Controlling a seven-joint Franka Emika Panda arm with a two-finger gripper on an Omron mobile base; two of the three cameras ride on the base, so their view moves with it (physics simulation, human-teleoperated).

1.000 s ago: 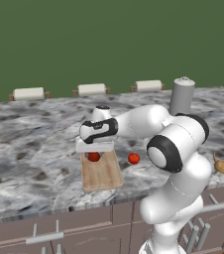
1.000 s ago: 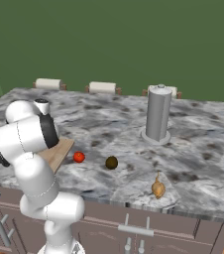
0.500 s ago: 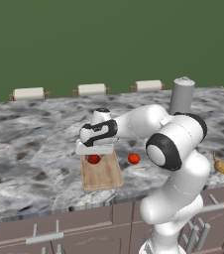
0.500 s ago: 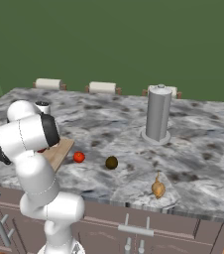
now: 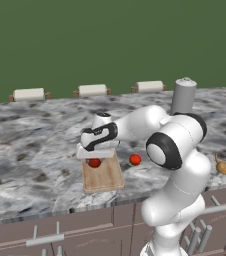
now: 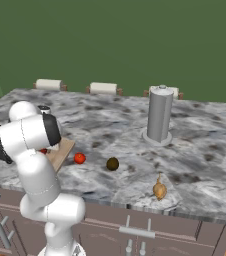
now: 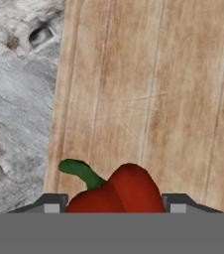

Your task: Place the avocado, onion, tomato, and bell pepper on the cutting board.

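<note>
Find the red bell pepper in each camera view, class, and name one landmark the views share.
Left base view: bell pepper left of centre, under the gripper.
Right base view: a red sliver at the left, beside the arm.
Hand view: bottom centre, between the fingertips.
Shared landmark: the cutting board.

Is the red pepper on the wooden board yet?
Over it, maybe touching. The red pepper sits between the fingers above the board; contact cannot be told.
</note>
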